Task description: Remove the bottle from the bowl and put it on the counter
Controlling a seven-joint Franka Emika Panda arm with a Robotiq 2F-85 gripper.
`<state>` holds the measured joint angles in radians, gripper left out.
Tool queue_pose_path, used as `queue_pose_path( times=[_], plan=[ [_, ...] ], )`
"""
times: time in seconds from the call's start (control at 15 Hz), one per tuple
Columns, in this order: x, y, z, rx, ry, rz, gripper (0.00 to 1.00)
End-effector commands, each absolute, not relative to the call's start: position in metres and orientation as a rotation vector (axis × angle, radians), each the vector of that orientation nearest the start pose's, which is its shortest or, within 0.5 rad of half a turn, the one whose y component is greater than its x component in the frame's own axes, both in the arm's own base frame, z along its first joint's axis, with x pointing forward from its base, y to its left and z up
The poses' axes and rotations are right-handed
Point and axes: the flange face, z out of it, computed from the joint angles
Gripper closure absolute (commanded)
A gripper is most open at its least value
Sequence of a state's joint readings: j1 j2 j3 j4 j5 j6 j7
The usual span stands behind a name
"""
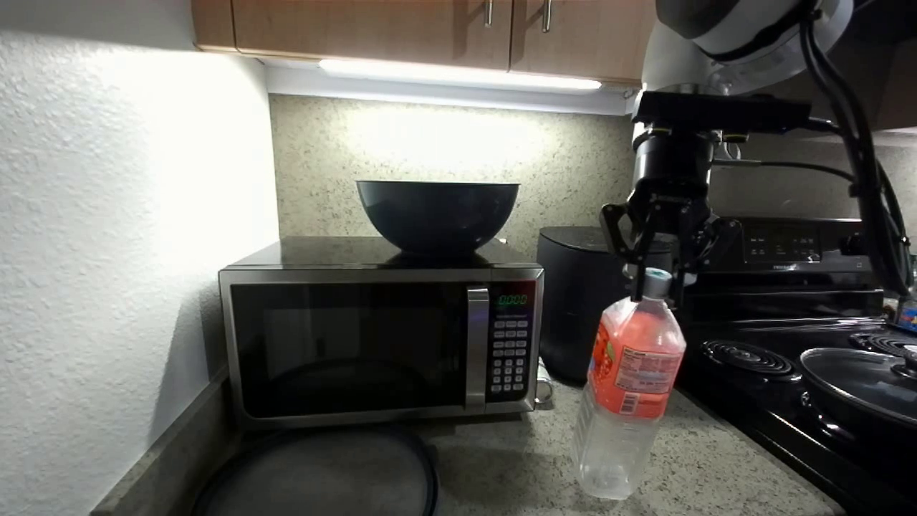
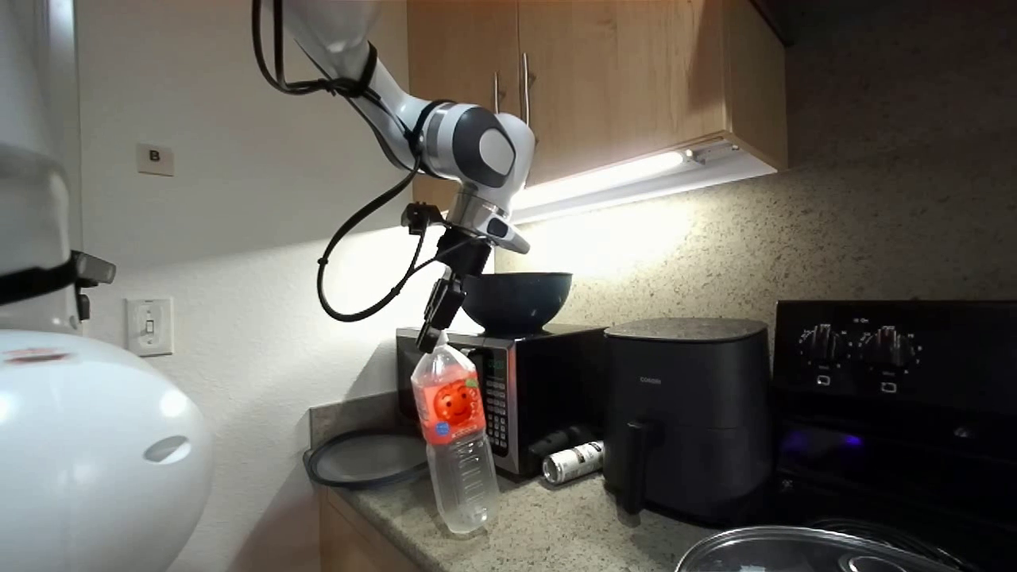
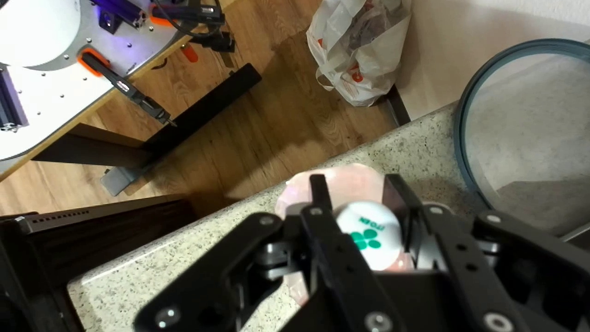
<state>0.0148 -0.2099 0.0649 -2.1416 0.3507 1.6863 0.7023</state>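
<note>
The bottle [image 1: 637,380], clear with a red-orange label and white cap, hangs tilted over the counter [image 1: 716,459]. It also shows in an exterior view [image 2: 454,433] with its base low over the counter [image 2: 556,524]; I cannot tell whether it touches. My gripper [image 1: 658,290] is shut on the bottle's cap and neck, one finger on each side. In the wrist view the cap [image 3: 368,235] sits between the fingers, with the counter [image 3: 138,267] below. The dark bowl [image 1: 437,215] stands upright on top of the microwave, away from the bottle; its inside is hidden.
The microwave [image 1: 358,344] and black air fryer [image 2: 687,413] stand behind the bottle. A can [image 2: 574,462] lies between them. A round dark-rimmed lid [image 1: 322,466] lies in front of the microwave. The stove with a lidded pan [image 1: 860,387] is beside the counter. The counter edge [image 3: 258,196] is close.
</note>
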Motion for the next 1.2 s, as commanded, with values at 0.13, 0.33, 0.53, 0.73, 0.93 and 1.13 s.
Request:
queue_pose_path(
  times=[0.13,0.33,0.53,0.73,0.93,1.13],
  plan=[
    [0.469,0.073,0.469,-2.701,1.062,0.564,0.87],
    [0.471,0.073,0.462,-2.692,1.053,0.588,0.87],
    [0.473,0.073,0.463,-2.694,1.057,0.578,0.82],
    [0.474,0.074,0.464,-2.698,1.054,0.571,0.34],
    [0.474,0.075,0.463,-2.699,1.052,0.57,0.16],
    [0.475,0.075,0.463,-2.7,1.054,0.56,0.01]
  ],
)
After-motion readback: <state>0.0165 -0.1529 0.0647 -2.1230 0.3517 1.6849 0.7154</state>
